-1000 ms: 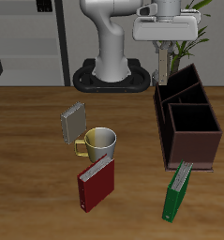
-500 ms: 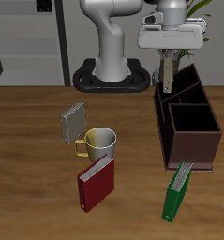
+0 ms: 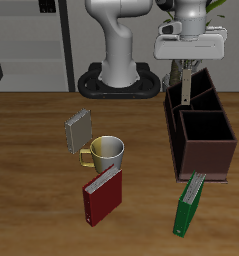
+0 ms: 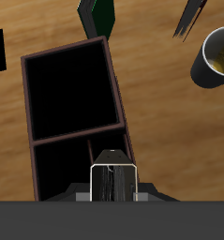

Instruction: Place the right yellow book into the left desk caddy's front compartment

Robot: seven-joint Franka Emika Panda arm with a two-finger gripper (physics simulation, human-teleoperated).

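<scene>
Gripper [image 3: 184,70]: jaws pinching the right yellow book [image 3: 183,88] on edge. Over the last second it was carried from beside the left desk caddy [image 3: 206,160] to above its far well. The front compartment [image 4: 74,89], judged to be the near well, lies ahead. The fingertips are hidden in the wrist view, and the book's lower edge is lost against the dark wall.

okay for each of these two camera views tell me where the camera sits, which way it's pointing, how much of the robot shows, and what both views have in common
Exterior view: in front of and above the table, facing the robot's base; shows the arm and the claw holding the yellow book over the desk caddy.
Wrist view: on the claw, looking straight down into the caddy's wells; only the claw shows.
Shared: the caddy, mug and green book.
</scene>
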